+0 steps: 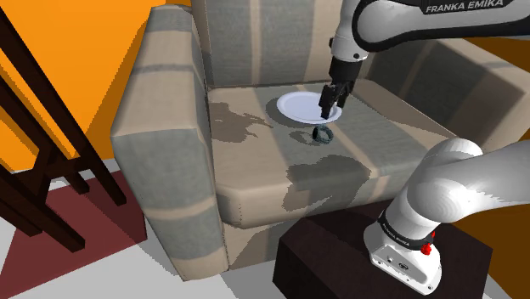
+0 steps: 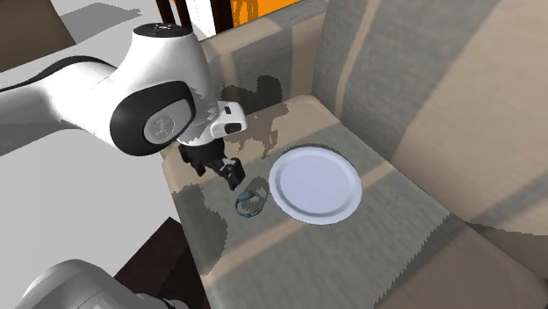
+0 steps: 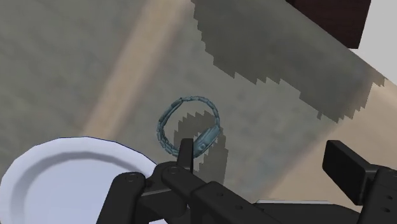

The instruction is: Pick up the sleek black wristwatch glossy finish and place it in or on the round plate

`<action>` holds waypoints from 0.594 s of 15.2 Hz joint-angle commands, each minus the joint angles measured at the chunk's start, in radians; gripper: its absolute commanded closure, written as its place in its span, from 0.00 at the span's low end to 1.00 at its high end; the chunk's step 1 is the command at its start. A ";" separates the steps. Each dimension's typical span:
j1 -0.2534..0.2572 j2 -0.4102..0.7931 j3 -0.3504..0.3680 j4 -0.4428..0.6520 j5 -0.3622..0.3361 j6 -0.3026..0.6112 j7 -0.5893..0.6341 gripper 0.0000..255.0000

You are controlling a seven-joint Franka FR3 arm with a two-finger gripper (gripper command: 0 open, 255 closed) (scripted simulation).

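A dark teal-grey wristwatch point(image 1: 323, 134) point(image 2: 249, 203) point(image 3: 189, 124) lies as a closed loop on the seat cushion of a striped armchair. Close beside it rests a round white plate point(image 1: 297, 106) point(image 2: 314, 184) point(image 3: 63, 181). My black gripper point(image 1: 328, 113) point(image 2: 231, 175) point(image 3: 264, 162) hangs a little above the watch, open, with nothing between its fingers point(image 3: 343, 168). In the wrist view the watch sits just beyond one fingertip, off the plate's rim. The gripper does not touch the watch.
The armchair's thick armrest point(image 1: 161, 127) and backrest point(image 1: 255, 42) wall in the seat point(image 2: 404, 228). A dark wooden frame point(image 1: 42, 161) stands over a dark red rug point(image 1: 102, 212) at the shoulder view's left. The dark stand point(image 1: 340, 255) sits before the seat.
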 commanded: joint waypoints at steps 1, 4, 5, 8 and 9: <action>0.001 0.027 -0.015 -0.045 -0.014 0.074 -0.030 0.00; 0.001 0.080 -0.038 -0.109 -0.035 0.191 -0.073 0.00; 0.001 0.102 -0.045 -0.127 -0.043 0.232 -0.087 0.00; 0.000 0.138 -0.056 -0.157 -0.052 0.299 -0.104 0.00; -0.001 0.144 -0.057 -0.167 -0.053 0.315 -0.104 0.00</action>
